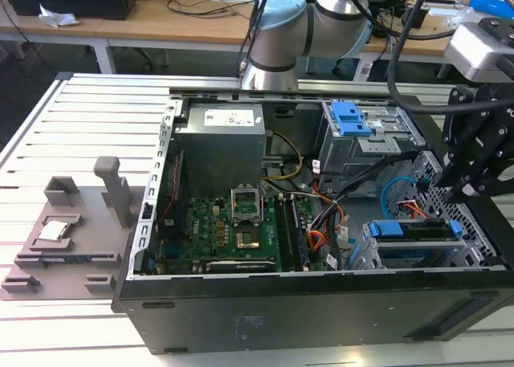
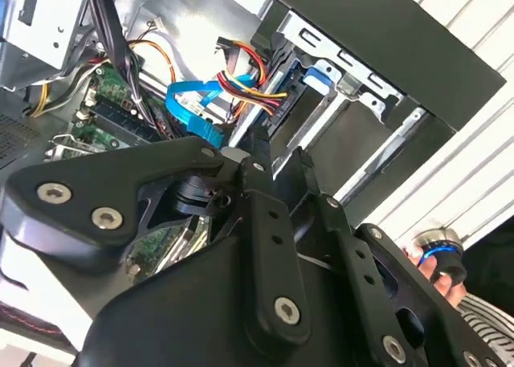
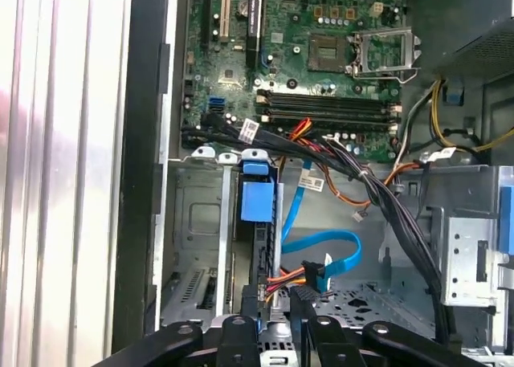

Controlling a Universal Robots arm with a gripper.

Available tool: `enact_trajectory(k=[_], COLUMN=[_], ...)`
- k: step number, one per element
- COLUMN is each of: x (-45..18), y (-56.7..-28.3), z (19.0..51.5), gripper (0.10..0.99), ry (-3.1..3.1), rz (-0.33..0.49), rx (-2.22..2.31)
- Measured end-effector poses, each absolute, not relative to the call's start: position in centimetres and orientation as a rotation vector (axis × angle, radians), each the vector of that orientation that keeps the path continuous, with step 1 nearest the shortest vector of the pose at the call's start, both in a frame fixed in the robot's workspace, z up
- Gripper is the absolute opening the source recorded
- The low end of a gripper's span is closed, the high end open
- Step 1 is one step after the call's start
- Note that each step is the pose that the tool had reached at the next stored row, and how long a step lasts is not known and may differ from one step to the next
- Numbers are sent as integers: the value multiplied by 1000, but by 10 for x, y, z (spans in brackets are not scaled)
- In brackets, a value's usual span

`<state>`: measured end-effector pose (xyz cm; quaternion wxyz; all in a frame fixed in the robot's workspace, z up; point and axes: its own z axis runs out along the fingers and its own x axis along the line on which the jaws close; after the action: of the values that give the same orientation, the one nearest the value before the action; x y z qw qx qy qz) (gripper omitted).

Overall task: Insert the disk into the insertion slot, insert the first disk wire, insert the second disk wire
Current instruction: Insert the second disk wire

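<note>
The disk, black with bright blue carrier ends, lies in the insertion slot, the low perforated cage at the case's front on the exterior view's right. Both wrist views show the carrier's blue end seated in the cage. My gripper hangs just above the disk's right end. Its fingers stand a little apart with nothing between them. A loose blue flat cable and a red-yellow-black wire bundle lie right beside the fingertips.
The open computer case holds a green motherboard, a power supply and a taller cage with a blue lever. A grey fixture sits on the slatted table at the exterior view's left. A hand shows beyond the case wall.
</note>
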<state>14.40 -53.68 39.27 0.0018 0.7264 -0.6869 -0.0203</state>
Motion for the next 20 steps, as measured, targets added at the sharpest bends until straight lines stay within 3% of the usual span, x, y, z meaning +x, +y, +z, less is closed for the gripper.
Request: enact_trajectory(k=[2, 20], x=[144, 139], y=[-537, -512], z=[406, 405], gripper=[302, 302], ry=[-2156, -2095], rz=[-64, -64], rx=[2280, 2334])
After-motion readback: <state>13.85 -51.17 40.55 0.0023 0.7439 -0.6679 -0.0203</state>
